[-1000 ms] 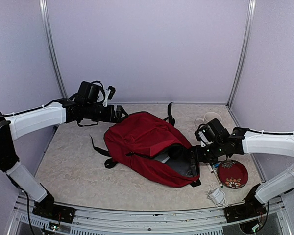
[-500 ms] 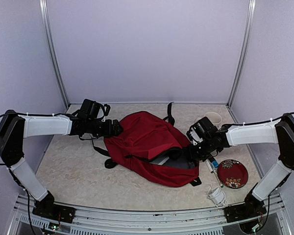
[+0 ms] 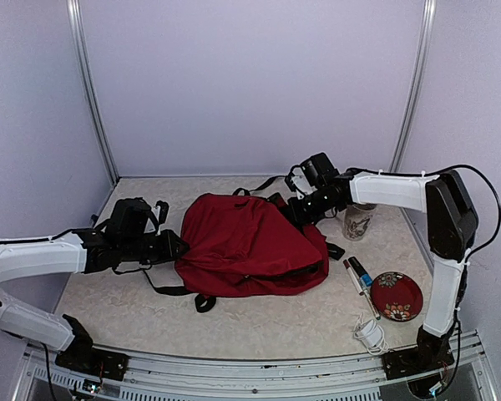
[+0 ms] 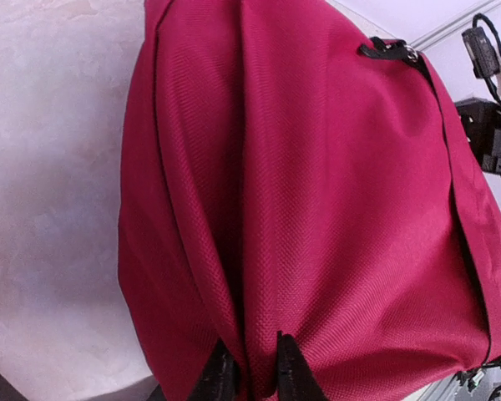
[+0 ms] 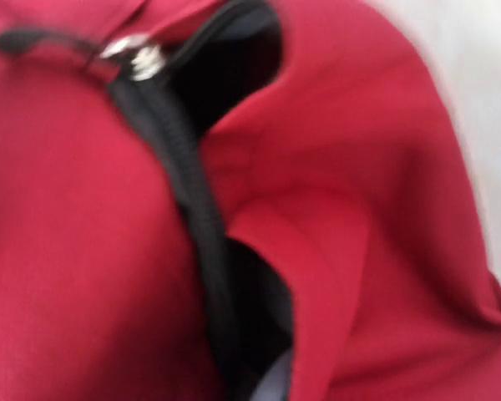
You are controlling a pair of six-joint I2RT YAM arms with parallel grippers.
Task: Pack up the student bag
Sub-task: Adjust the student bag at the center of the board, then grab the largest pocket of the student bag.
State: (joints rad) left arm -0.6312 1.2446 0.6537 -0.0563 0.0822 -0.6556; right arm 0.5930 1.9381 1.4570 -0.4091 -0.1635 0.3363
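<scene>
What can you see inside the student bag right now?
The student bag gapes along its zipper: the right wrist view shows only dark shadow and a sliver of grey lining. Anything deeper is covered, so contents cannot be told.

A robotics lab cell: plain lilac wall panels [image 3: 250,83], aluminium posts [image 3: 90,92], marbled tabletop [image 3: 117,292].

**Matt cloth, a little bright metal, one glossy plate**

The student bag [image 3: 246,246] is dark-red woven cloth, matt, with a fine grainy weave that shows up close. Its zip [image 5: 179,184] is a dull black ribbed band with a small shiny metal pull [image 5: 138,57]. The left pincer [image 4: 252,344] has smooth black fingers with a faint sheen. The bench [image 3: 117,292] looks like pale mottled stone, matt. The plate [image 3: 397,296] is red and glossy. The arm shells [image 3: 33,255] are smooth white plastic, and the corner posts [image 3: 90,100] are pale metal with a dull shine
</scene>
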